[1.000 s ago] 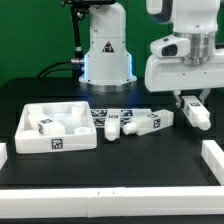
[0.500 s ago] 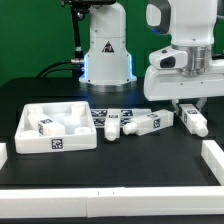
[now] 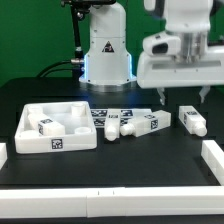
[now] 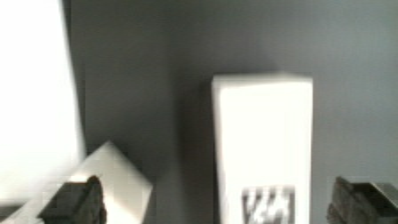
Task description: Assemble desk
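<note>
The desk panel [image 3: 28,141], a white rimmed tray, lies at the exterior view's left with one tagged white leg [image 3: 45,125] inside it. Two more legs [image 3: 112,125] [image 3: 146,123] lie side by side near the middle. Another leg [image 3: 191,121] lies alone at the exterior view's right. My gripper [image 3: 182,97] hangs open and empty above that leg, clear of it. In the wrist view the leg [image 4: 263,120] lies below, between my dark fingertips [image 4: 71,202], with its tag showing, and my gripper [image 4: 221,205] holds nothing.
The marker board [image 3: 98,112] lies flat behind the middle legs. The robot base [image 3: 107,50] stands at the back. Low white rails run along the front [image 3: 110,202], the right [image 3: 212,155] and the left [image 3: 3,155] of the black table. A white edge [image 4: 27,100] shows in the wrist view.
My gripper was down around the lone right leg. It has risen up and to the left, and the leg stays lying on the table.
</note>
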`<state>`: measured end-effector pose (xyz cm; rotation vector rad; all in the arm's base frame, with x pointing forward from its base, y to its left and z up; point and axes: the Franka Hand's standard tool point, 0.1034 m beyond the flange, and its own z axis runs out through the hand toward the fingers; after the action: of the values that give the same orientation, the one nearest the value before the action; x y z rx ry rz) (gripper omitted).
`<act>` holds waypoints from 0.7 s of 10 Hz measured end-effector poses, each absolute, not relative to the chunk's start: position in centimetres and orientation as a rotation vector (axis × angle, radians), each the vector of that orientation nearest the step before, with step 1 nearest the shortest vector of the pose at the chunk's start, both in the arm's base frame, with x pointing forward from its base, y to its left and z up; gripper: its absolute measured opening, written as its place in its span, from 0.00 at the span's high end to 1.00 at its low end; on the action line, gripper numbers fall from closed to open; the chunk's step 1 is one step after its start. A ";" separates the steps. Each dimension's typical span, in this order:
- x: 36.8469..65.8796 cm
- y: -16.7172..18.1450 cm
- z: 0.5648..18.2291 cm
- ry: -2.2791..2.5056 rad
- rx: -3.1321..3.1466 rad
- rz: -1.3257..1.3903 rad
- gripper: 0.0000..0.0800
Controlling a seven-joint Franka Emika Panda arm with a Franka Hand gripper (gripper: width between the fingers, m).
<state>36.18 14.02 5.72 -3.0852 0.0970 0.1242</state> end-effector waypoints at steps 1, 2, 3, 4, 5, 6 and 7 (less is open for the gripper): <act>37.0 12.9 6.5 0.093 -3.077 0.113 0.20; 38.0 11.5 6.8 0.106 -3.061 0.095 0.19; 39.0 10.8 7.0 0.076 -3.056 0.073 0.19; 38.8 10.9 6.9 0.081 -3.057 0.078 0.19; 38.7 11.0 6.9 0.076 -3.057 0.079 0.19; 38.7 10.7 6.8 0.103 -3.058 0.083 0.19; 38.4 9.9 6.1 0.272 -3.055 0.110 0.19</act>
<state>38.44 9.86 6.11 -3.0547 0.2717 0.1101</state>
